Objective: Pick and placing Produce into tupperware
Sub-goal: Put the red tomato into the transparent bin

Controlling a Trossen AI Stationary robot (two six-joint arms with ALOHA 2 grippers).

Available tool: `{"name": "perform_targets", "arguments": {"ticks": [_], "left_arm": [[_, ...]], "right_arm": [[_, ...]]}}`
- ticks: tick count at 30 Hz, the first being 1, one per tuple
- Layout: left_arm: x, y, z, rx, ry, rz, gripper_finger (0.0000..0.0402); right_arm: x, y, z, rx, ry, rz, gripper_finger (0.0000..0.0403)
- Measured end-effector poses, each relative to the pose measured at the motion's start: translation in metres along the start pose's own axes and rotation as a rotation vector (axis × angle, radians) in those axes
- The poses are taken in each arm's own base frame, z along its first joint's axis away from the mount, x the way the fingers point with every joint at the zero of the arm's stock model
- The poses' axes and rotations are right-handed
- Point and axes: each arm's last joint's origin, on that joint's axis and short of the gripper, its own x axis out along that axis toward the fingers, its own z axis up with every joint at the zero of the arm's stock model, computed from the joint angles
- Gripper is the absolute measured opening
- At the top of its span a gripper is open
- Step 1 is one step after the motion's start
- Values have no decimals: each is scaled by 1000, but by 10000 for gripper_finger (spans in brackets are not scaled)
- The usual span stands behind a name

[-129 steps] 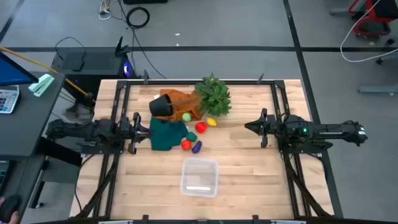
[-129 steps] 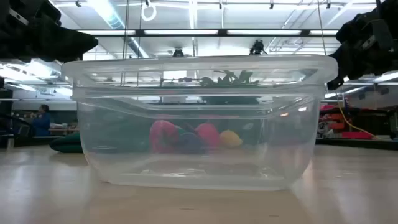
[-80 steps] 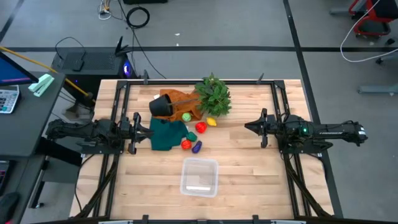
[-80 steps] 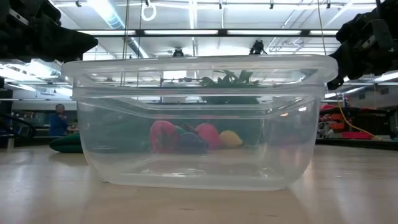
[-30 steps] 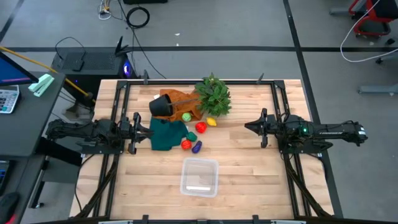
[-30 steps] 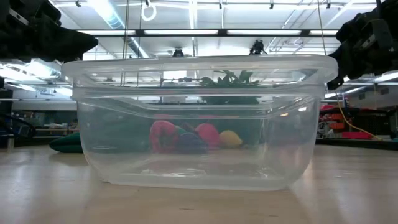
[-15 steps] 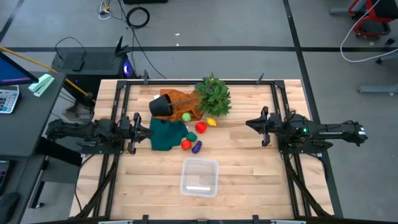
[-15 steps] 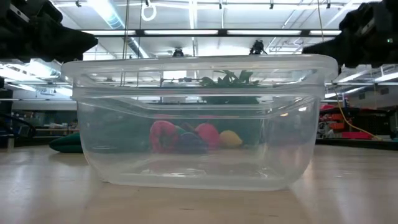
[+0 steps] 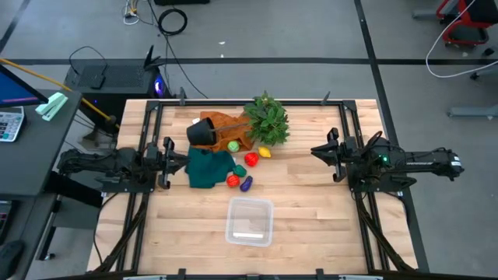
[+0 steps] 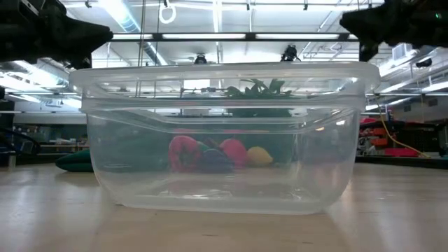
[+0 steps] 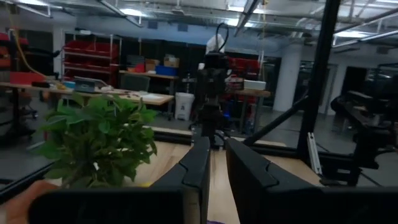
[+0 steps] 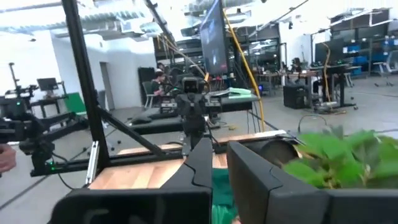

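The produce lies mid-table. A light green piece (image 9: pixel 233 145) rests on an orange-brown cloth. A red piece (image 9: pixel 251 159), a yellow piece (image 9: pixel 264 152), a second red piece (image 9: pixel 233 180) and a purple piece (image 9: pixel 247 183) rest on the wood. The clear tupperware (image 9: pixel 249 221) stands nearer the front edge, with nothing in it; the low view shows the produce (image 10: pixel 213 155) through its wall. My left gripper (image 9: pixel 187 159) hangs shut at the table's left, above a green cloth (image 9: pixel 208 169). My right gripper (image 9: pixel 313 152) hangs shut at the table's right. Both point inward, toward the middle of the table.
A black pot (image 9: pixel 204 131) lies tipped on the orange-brown cloth (image 9: pixel 229 126) at the back. Beside it is a bushy leafy plant (image 9: pixel 268 119). Bare wood lies between the produce and my right gripper, and around the tupperware.
My right gripper has risen and tipped its fingertips upward, staying at the table's right. My left gripper has tipped up a little in place. The produce and the tupperware have not moved.
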Motion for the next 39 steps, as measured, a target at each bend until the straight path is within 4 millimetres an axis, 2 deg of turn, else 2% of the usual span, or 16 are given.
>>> {"name": "perform_targets", "arguments": {"ticks": [5, 8, 16, 23, 29, 33, 39], "left_arm": [[4, -2, 5, 6, -13, 1, 64], [12, -5, 19, 37, 7, 3, 64], [53, -20, 51, 79, 190, 6, 64], [101, -37, 54, 156, 433, 125, 63], [138, -62, 51, 161, 525, 85, 50], [156, -78, 49, 258, 560, 28, 45], [170, -92, 45, 481, 579, -62, 45]], "right_arm": [[21, 2, 15, -46, 103, 19, 29], [36, 3, 23, -79, 188, 18, 36], [66, 4, 43, -102, 362, 13, 43], [71, 4, 44, -100, 460, 8, 39], [68, 4, 39, -90, 524, 3, 39], [67, 3, 36, -88, 551, 1, 38], [66, 3, 35, -92, 563, 1, 37]]}}
